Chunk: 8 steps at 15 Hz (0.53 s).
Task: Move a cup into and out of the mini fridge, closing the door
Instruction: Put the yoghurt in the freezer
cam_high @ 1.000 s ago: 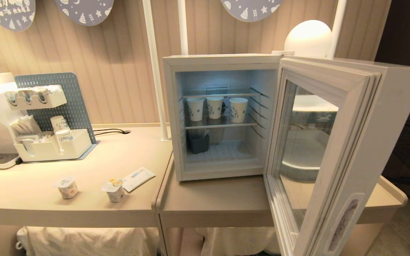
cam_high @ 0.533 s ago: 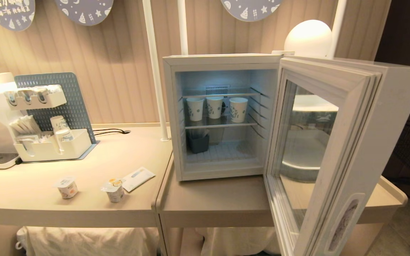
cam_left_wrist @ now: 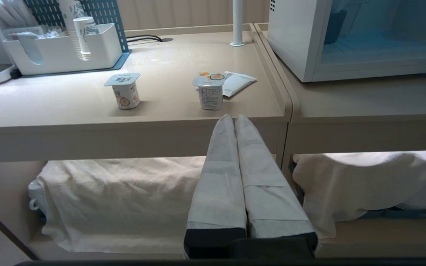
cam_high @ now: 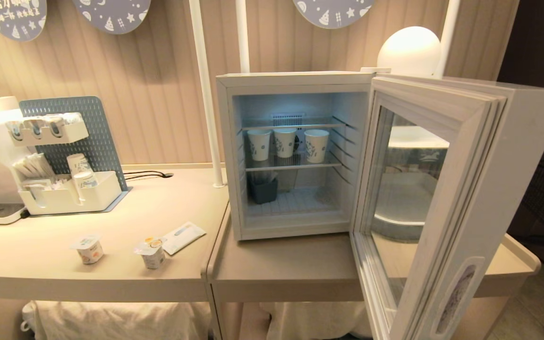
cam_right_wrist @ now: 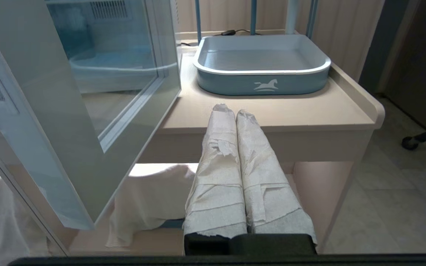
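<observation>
From the head view you have one mini fridge point(cam_high: 295, 156) on the right-hand counter point(cam_high: 281, 264), its door point(cam_high: 442, 198) swung wide toward you on the right. Count three paper cups point(cam_high: 285, 142) in a row on the middle wire shelf, and one dark bin point(cam_high: 262, 189) on the fridge floor at its left; the rest of that floor is bare. On the left counter point(cam_high: 40, 264) sit two yogurt pots point(cam_high: 89, 249), near the front edge, with one flat sachet point(cam_high: 183, 237) just beside the right pot. One white organizer tray point(cam_high: 71, 193) holds two stacked cups. Neither arm shows here.

In the left wrist view, your left gripper point(cam_left_wrist: 234, 118) has its two taped fingers pressed together, holding nothing, below and in front of the counter's front edge, near the seam between the two counters. Both pots stand just past that edge.

In the right wrist view, your right gripper point(cam_right_wrist: 230, 109) is likewise closed and empty, below the front edge of the counter. One blue tray point(cam_right_wrist: 261, 83) lies beyond it, and the open door stands close beside the fingers.
</observation>
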Motion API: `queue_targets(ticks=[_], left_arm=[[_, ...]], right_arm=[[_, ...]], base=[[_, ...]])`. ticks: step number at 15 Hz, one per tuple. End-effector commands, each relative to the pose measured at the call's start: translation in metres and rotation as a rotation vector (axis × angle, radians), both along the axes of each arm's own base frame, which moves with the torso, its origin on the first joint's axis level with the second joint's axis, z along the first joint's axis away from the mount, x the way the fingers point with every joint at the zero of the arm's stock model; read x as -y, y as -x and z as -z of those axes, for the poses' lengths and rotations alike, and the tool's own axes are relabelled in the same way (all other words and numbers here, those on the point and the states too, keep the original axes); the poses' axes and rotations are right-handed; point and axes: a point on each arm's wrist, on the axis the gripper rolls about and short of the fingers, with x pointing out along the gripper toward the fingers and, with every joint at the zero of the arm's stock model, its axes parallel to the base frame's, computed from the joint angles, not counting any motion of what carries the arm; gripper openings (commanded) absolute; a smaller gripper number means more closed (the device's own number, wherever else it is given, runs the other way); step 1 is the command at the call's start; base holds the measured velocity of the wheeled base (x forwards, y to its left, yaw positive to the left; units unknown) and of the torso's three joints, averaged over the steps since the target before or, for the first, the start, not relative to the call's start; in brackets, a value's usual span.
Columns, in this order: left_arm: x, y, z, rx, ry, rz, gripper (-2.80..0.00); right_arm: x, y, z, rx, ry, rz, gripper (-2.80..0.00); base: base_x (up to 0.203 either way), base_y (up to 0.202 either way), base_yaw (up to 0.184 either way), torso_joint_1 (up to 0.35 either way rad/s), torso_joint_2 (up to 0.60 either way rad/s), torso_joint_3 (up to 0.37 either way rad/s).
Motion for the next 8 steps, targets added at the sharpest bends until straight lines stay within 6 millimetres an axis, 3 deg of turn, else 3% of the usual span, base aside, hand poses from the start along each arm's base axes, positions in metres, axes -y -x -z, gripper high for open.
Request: queue_targets(ticks=[1, 8], left_arm=[[0.0, -0.0001, 0.0004, 0.001, 0.029, -0.002, -2.8], [0.0, 0.0, 0.0001, 0.003, 0.028, -0.001, -2.8]], right_arm=[[0.0, -0.0001, 0.0005, -0.002, 0.041, -0.001, -2.8], [0.0001, -0.0001, 0.0001, 0.001, -0.029, 0.006, -2.8]], base=[[0.0, 0.0, 0.0, 0.0, 0.0, 0.0], [0.0, 0.0, 0.0, 0.0, 0.0, 0.0]])
